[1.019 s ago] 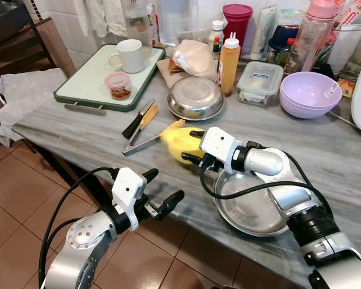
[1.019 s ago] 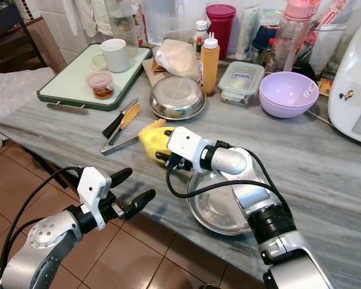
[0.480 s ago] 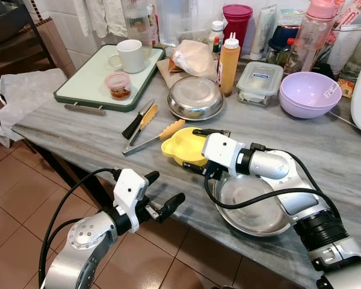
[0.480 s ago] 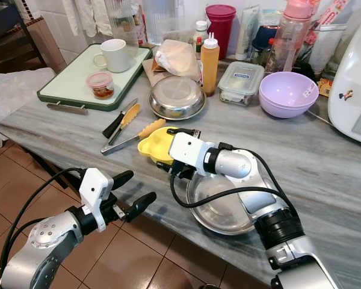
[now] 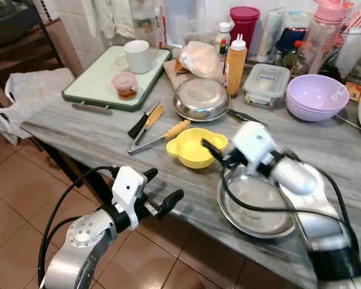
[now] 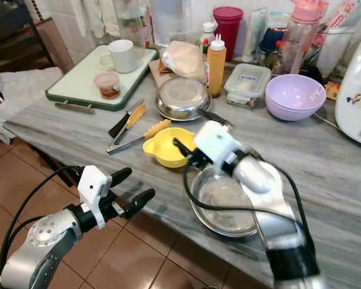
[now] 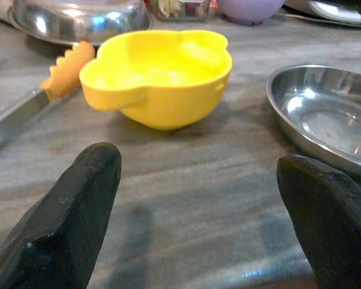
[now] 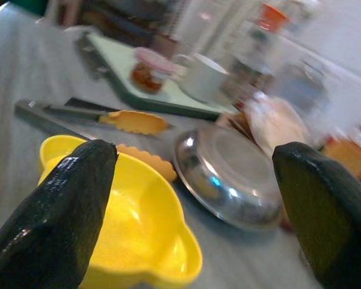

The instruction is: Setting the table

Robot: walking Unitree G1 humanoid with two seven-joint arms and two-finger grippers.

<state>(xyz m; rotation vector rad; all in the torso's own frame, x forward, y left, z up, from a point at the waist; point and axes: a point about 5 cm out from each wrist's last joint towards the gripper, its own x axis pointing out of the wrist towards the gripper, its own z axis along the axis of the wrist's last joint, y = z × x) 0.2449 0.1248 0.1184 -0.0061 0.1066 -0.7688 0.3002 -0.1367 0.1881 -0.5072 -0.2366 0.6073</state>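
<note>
white plastic bag (image 5: 25,94) | orange sauce bottle (image 5: 235,65) | brown floor tiles (image 5: 12,211)

I see the little bowl (image 5: 193,147) sitting on the worktop (image 5: 96,135). At its 10 o'clock lie the tongs (image 5: 158,136). At 12 o'clock sits the upside-down pan (image 5: 201,99). At 4 o'clock sits the big dish (image 5: 254,201).

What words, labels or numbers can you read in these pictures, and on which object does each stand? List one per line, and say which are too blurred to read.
None can be read with certainty.
Clear lidded container: a blue label on the lid, too small to read.
Purple bowl: a white sticker near the rim, unreadable.
White appliance: a small picture sticker, no legible words.
Bottles and tubes at the back: print too blurred to read.
</note>
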